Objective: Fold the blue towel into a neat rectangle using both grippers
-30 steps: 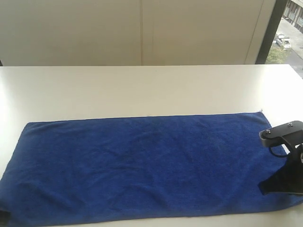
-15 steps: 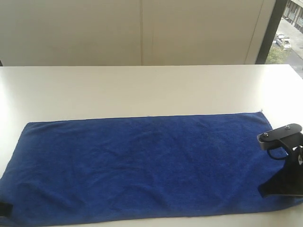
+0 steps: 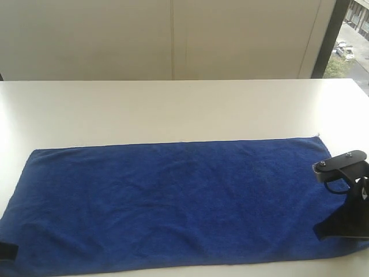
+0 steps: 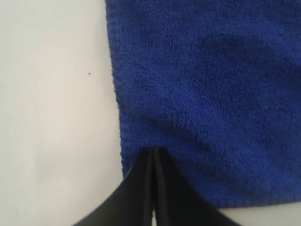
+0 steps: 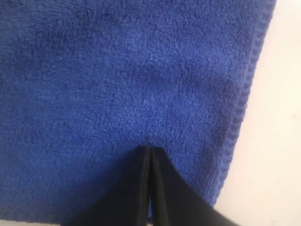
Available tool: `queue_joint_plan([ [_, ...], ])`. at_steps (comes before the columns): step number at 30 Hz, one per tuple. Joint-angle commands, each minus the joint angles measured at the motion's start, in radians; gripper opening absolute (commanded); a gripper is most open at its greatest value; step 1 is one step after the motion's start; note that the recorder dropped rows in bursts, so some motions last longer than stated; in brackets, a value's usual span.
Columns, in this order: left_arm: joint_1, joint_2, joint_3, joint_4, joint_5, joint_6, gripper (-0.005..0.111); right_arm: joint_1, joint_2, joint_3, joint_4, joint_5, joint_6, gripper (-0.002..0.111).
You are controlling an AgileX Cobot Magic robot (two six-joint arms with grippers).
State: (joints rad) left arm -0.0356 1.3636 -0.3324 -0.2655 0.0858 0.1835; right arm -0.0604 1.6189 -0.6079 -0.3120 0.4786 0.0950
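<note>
On the white table [image 3: 173,104] we see the blue towel [image 3: 173,202] spread flat toward 6 o'clock. The left pincer [image 4: 154,149], at its 8 o'clock corner, and the right pincer [image 5: 149,149], at 4 o'clock, are each pressed together, nipping a small pucker of cloth.

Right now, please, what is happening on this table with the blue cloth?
Two robot arms are set to fold the blue towel, which lies flat on the white table. The left gripper and the right gripper each sit at a near corner, jaws closed, apparently pinching the cloth, which puckers at their tips. No fold is made yet.
</note>
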Motion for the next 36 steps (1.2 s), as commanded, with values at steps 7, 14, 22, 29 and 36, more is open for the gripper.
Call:
queue_joint_plan([
  [7, -0.007, 0.116, 0.042, -0.004, 0.040, -0.015, 0.000, -0.001, 0.028, 0.010, -0.060, 0.144, 0.006, 0.000],
  [14, -0.007, 0.116, 0.042, -0.004, 0.042, -0.015, 0.000, -0.001, 0.028, 0.014, -0.102, 0.217, 0.039, 0.000],
  [22, -0.007, 0.116, 0.042, -0.004, 0.091, -0.023, 0.000, -0.001, 0.028, 0.012, -0.117, 0.174, 0.048, 0.000],
  [29, -0.007, 0.114, 0.042, -0.004, 0.144, -0.027, 0.000, -0.001, 0.026, -0.011, -0.158, 0.156, 0.113, 0.000],
  [36, -0.007, 0.114, 0.041, -0.004, 0.147, -0.027, 0.000, -0.001, 0.009, -0.033, -0.158, 0.147, 0.122, 0.000],
])
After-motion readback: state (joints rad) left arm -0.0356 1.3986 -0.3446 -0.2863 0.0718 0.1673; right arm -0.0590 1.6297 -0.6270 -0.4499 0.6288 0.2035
